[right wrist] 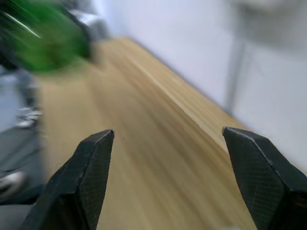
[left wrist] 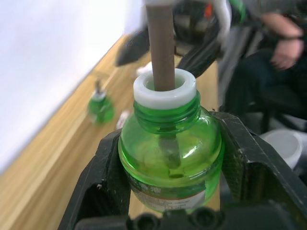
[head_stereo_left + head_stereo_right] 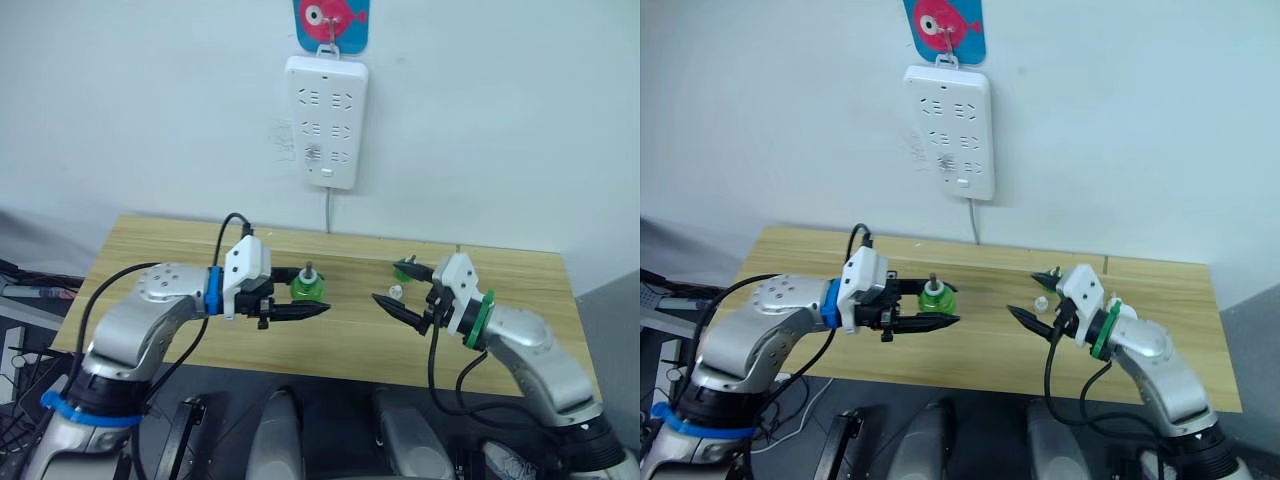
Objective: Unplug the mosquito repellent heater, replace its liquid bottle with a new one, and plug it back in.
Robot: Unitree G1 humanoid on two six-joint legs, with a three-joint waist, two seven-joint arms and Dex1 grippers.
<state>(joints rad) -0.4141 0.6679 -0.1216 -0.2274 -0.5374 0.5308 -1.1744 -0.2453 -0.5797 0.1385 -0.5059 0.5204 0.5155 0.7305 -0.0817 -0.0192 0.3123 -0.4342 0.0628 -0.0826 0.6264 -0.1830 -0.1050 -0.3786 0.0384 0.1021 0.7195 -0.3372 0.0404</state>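
A wooden table (image 3: 520, 290) runs across the middle of the head view, with a white power strip (image 3: 327, 122) hanging on the wall at upper centre, all its sockets bare.

Left of centre, the left gripper (image 3: 300, 311) is closed around a small green bottle (image 3: 306, 285), its two black fingers (image 2: 108, 182) pressed against the bottle's round sides. The bottle stands upright, long axis vertical, with its brown wick (image 2: 160, 48) pointing straight up out of a white collar.

Right of centre, the right gripper (image 3: 398, 308) holds nothing; its fingers are spread wide and point toward the left gripper across a gap of bare table.

A second green bottle (image 3: 406, 268) sits on the table just above and beside the right gripper, upright as far as can be made out. A tiny clear cap (image 3: 396, 291) lies next to it. This bottle is much nearer the right arm than the left.

Which bottle is the fresh one is hard to judge; the loose cap hints that one has been opened.
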